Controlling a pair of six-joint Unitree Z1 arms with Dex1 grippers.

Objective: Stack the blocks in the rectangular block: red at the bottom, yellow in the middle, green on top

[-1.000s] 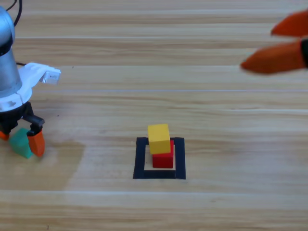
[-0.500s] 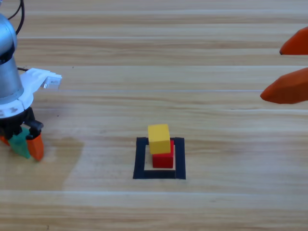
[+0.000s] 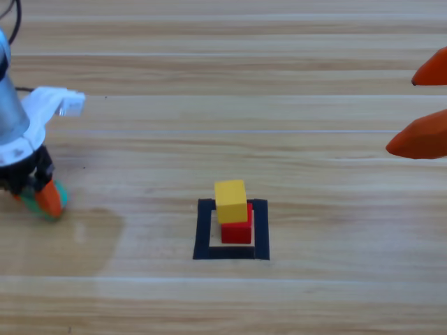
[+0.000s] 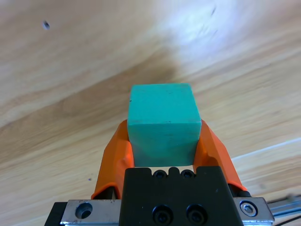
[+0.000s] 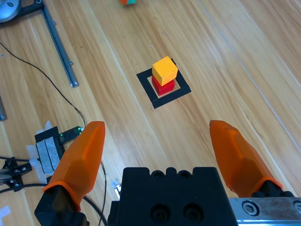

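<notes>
Teal-green cube (image 4: pixel 162 123) sits clamped in the left gripper (image 3: pixel 43 199) at nine o'clock. Next, I judge, it goes onto the yellow cube (image 3: pixel 231 200); the right gripper (image 3: pixel 426 105) waits wide open at three o'clock.

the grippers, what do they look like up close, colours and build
Both match. The left gripper has two smooth orange jaws rising from a boxy black body studded with dark screws, on a silver plate. The right gripper has the same pointed orange jaws and black screwed body. In the high view the left arm is grey.
</notes>
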